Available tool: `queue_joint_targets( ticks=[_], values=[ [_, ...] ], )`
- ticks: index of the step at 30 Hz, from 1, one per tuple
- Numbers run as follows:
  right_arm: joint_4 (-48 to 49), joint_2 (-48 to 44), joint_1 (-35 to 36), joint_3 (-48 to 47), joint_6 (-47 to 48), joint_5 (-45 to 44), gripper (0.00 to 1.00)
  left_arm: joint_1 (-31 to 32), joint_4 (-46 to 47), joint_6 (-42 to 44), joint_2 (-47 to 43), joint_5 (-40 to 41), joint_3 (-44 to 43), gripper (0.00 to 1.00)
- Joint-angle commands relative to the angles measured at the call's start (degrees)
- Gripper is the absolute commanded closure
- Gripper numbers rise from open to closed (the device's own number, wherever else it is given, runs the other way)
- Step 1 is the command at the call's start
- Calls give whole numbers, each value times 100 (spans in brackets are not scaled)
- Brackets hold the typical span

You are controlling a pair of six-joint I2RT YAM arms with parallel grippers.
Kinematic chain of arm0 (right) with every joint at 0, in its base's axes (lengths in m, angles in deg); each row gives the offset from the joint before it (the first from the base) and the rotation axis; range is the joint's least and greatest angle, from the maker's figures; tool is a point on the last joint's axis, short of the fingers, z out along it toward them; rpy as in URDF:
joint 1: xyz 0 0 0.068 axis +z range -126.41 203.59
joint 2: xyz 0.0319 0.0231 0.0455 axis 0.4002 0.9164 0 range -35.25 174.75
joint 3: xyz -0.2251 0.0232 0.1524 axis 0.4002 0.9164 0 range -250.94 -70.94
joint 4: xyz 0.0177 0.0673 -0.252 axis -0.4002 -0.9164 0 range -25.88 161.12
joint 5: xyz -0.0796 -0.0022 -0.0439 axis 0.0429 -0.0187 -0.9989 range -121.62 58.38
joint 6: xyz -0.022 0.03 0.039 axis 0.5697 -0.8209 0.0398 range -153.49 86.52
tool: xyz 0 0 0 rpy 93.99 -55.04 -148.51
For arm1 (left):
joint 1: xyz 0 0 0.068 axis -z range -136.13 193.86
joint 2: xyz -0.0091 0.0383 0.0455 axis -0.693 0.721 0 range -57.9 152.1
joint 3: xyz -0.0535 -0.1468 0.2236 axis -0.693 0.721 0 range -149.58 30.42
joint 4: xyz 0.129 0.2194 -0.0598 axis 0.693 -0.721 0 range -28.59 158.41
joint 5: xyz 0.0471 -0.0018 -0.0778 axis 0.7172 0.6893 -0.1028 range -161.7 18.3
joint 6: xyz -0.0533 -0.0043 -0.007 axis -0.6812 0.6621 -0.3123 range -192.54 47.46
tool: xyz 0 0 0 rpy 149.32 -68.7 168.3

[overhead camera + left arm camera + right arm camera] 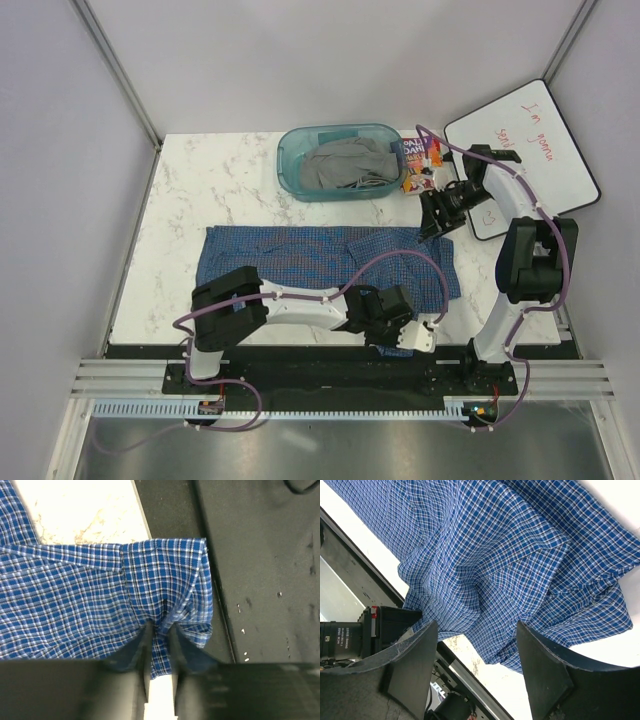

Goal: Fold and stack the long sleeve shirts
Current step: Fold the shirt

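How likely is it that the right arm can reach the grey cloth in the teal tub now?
Probably yes: the right claw is open, empty and hovers near the tub, and the grey cloth lies uncovered in its open top.

From above, my left arm [300, 303] covers the near edge of the shirt [300, 255], so I cannot see how it lies there. In the left wrist view the left gripper [160, 630] has blurred fingers [132, 655], and the shirt runs off the left edge. The writing on the whiteboard [560, 165] is large enough for me to read in part, and the right arm [535, 260] hides part of the board.
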Motion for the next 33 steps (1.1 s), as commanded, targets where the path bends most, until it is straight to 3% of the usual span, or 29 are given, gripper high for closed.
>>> queue_joint_targets(
  ticks=[1,4,7,11,14,20,26,30,33],
  values=[
    [-65,-250,-28,-59,197,192,29,0,-23,61,-117,70,76,90],
    [-170,-268,-28,-199,337,219,28,-106,-321,149,-574,-306,6,98],
    [-223,-303,-20,-410,574,324,26,-553,-883,158,-1321,-1395,-380,98],
    [-302,-451,-28,-656,1153,763,20,-1763,-2043,588,-1648,-3045,-1546,98],
    [-85,-889,-28,-631,1637,1376,13,-2590,-2887,1193,-1508,-3760,-2267,98],
    [1338,-2636,59,607,1946,2249,2,-3524,-3459,2538,-1402,-4542,-2429,97],
    [2464,-4089,1016,1917,2288,1643,2,-3701,-3679,3515,-1463,-4896,-2358,97],
    [3256,-4407,1798,2418,2122,1046,2,-3701,-4162,4391,-1472,-5080,-2315,96],
    [3775,-4469,2202,2578,2008,799,3,-3718,-4242,4455,-1419,-5081,-2314,96]
  ],
)
